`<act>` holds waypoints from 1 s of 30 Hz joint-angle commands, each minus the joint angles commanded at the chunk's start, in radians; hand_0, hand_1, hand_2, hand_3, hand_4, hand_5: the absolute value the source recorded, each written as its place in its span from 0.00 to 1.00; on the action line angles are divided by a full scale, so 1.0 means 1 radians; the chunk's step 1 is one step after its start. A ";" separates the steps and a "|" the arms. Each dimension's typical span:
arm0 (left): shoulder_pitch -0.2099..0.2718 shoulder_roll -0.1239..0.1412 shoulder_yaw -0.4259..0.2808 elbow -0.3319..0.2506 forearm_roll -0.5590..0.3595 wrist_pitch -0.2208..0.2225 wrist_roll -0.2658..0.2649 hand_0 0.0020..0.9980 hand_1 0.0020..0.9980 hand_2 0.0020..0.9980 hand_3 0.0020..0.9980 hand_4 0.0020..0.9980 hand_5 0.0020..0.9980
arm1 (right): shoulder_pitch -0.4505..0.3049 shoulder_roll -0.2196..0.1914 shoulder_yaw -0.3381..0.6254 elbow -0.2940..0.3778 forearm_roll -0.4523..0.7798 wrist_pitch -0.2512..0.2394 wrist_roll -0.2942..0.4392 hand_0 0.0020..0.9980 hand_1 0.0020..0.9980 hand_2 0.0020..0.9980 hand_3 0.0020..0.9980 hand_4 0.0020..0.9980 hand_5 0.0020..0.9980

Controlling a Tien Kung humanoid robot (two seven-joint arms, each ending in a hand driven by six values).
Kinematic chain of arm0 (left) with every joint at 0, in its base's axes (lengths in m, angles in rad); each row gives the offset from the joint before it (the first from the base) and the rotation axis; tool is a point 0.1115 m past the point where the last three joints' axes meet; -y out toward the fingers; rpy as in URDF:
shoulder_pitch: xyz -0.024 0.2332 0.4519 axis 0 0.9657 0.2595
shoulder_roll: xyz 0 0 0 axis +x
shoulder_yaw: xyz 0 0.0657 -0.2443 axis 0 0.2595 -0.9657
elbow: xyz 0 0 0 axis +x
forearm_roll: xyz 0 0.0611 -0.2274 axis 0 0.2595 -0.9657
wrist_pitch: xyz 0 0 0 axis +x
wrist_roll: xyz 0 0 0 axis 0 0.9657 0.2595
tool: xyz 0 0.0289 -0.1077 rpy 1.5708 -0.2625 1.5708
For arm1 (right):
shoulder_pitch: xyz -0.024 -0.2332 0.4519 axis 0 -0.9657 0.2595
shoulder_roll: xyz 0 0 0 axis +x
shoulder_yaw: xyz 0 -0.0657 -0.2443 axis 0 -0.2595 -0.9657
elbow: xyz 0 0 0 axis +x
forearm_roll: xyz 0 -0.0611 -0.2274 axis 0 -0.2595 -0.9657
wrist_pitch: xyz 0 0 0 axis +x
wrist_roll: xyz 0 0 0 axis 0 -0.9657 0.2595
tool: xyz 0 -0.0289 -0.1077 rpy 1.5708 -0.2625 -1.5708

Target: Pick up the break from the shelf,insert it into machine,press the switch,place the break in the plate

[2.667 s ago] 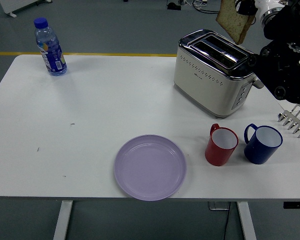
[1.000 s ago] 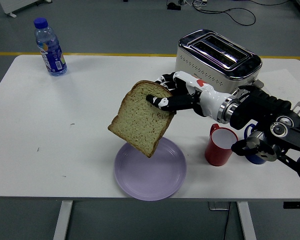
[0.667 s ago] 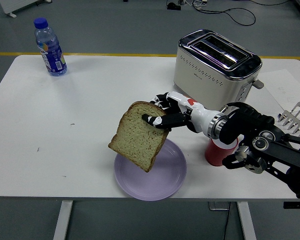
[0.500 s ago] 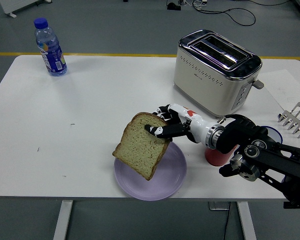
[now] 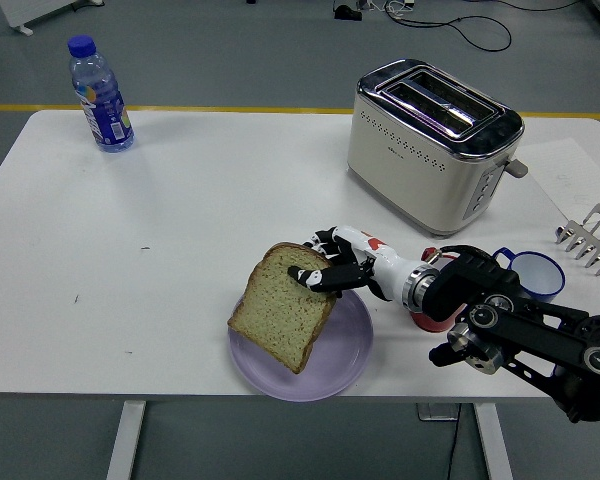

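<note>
A slice of brown bread [image 5: 280, 318] is held at its upper right corner by my right hand [image 5: 330, 268], fingers curled on it. The slice tilts down to the left and its lower edge rests on or just above the lilac plate [image 5: 348, 350] near the table's front edge. My right arm [image 5: 520, 335] comes in from the lower right. The cream and chrome toaster [image 5: 430, 140] stands at the back right with both slots empty. The left arm is out of view.
A red mug [image 5: 437, 318], partly hidden by my arm, and a blue mug [image 5: 528, 272] stand right of the plate. A metal rack [image 5: 590, 238] sits at the right edge. A water bottle [image 5: 100, 95] stands at the back left.
My right hand has carried the bread from above the toaster down and left to the plate. In the last second it lowered the slice until it reaches the plate.
</note>
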 joint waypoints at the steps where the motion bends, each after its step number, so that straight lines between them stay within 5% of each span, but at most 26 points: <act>1: -0.001 0.000 0.000 0.000 -0.001 0.000 0.000 0.61 0.46 0.43 0.55 0.28 0.94 | -0.003 0.001 -0.003 -0.007 -0.002 0.004 0.000 0.17 0.17 0.31 0.41 0.64 0.00; 15: -0.003 0.000 0.007 0.000 -0.009 0.003 -0.002 0.61 0.46 0.44 0.55 0.28 0.94 | -0.011 0.023 -0.016 -0.058 -0.068 0.034 0.025 0.27 0.26 0.36 0.47 0.72 0.00; 16: -0.003 0.000 0.007 0.000 -0.009 0.003 -0.002 0.61 0.46 0.44 0.55 0.28 0.94 | -0.010 0.025 -0.016 -0.062 -0.076 0.050 0.030 0.35 0.41 0.48 0.52 0.65 0.00; 21: -0.005 0.000 0.012 0.000 -0.016 0.003 -0.002 0.61 0.46 0.44 0.55 0.28 0.94 | -0.007 0.037 -0.018 -0.080 -0.108 0.094 0.060 0.35 0.41 0.48 0.52 0.65 0.00; 22: -0.005 0.000 0.014 0.000 -0.018 0.004 -0.002 0.61 0.46 0.44 0.55 0.28 0.94 | -0.006 0.039 -0.018 -0.083 -0.112 0.099 0.066 0.40 0.50 0.55 0.55 0.52 0.00; 27: -0.005 0.000 0.032 0.000 -0.036 0.005 -0.001 0.61 0.46 0.44 0.55 0.28 0.94 | -0.005 0.041 -0.011 -0.099 -0.144 0.121 0.092 0.40 0.50 0.55 0.55 0.52 0.00; 28: -0.005 0.000 0.033 0.000 -0.038 0.005 -0.001 0.61 0.46 0.44 0.55 0.29 0.94 | -0.005 0.041 -0.010 -0.102 -0.145 0.124 0.095 0.63 0.66 0.70 0.67 0.63 0.00; 30: -0.005 0.000 0.034 0.000 -0.040 0.006 -0.001 0.61 0.46 0.44 0.55 0.29 0.94 | -0.005 0.041 -0.009 -0.106 -0.155 0.128 0.100 0.63 0.66 0.70 0.67 0.63 0.00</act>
